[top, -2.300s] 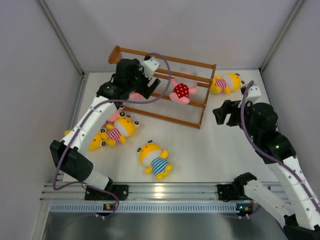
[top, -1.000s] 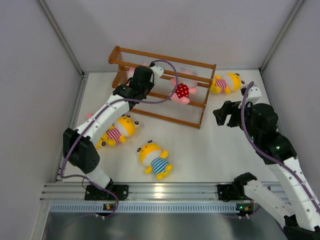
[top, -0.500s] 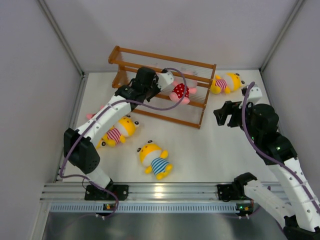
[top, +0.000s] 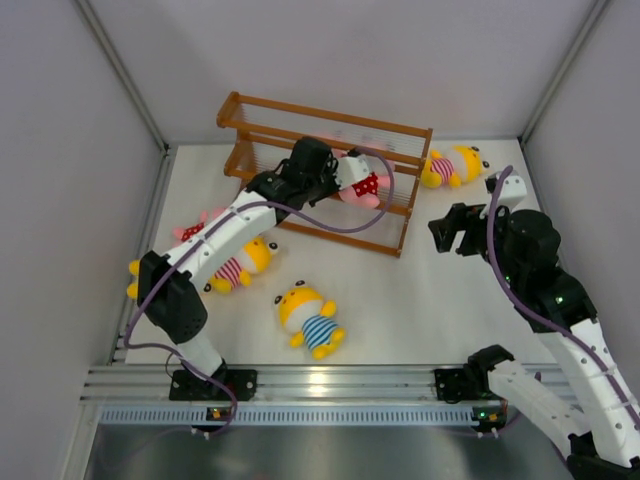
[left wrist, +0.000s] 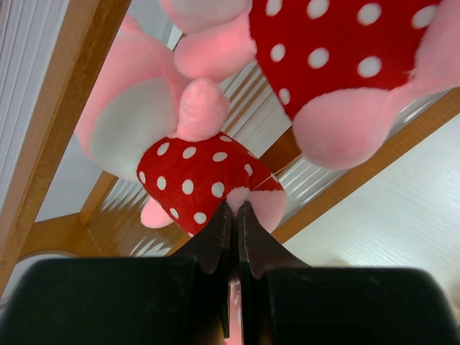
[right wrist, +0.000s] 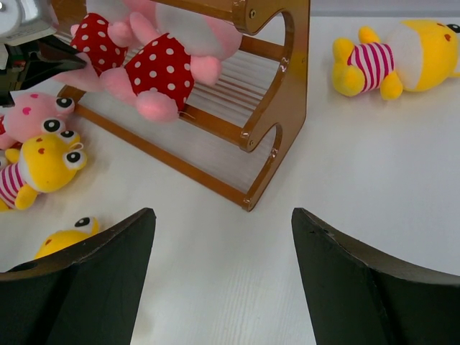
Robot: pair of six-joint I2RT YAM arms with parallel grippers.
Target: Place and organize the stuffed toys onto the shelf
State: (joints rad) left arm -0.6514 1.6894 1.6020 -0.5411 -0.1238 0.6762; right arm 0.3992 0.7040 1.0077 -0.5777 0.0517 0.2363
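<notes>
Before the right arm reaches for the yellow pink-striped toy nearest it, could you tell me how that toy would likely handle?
The yellow toy looks like stuffed plush, so it would probably squash when gripped, limbs flopping, and feel light. Lying flat on the table, with stubby limbs out, it seems unlikely to roll.

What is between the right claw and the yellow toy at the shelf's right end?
Nothing visible. Only bare table lies between the right gripper and that yellow toy; the shelf stands off to the side.
</notes>
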